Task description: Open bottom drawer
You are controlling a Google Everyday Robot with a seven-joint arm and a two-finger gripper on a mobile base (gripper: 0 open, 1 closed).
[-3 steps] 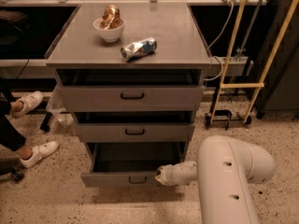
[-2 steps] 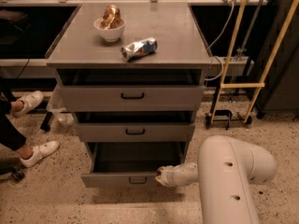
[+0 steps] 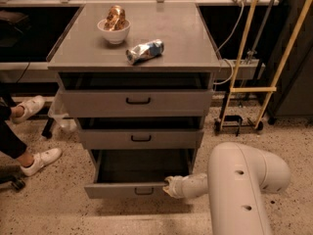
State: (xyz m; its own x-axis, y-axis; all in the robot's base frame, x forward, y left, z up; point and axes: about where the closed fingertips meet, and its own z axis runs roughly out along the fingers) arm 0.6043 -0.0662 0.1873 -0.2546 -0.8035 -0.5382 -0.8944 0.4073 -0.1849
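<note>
The bottom drawer (image 3: 124,190) of the grey cabinet is pulled well out, its dark inside showing and its small black handle (image 3: 143,191) at the front centre. My gripper (image 3: 170,186) sits at the right end of that drawer's front panel, at the end of my white arm (image 3: 234,185), which comes in from the lower right. The middle drawer (image 3: 141,138) and the tall top drawer (image 3: 137,102) above it stand slightly out.
On the cabinet top are a white bowl (image 3: 114,31) with food and a silver can lying on its side. A person's legs and white shoes (image 3: 41,160) are at the left. A yellow-framed cart (image 3: 249,89) stands at the right. Speckled floor lies in front.
</note>
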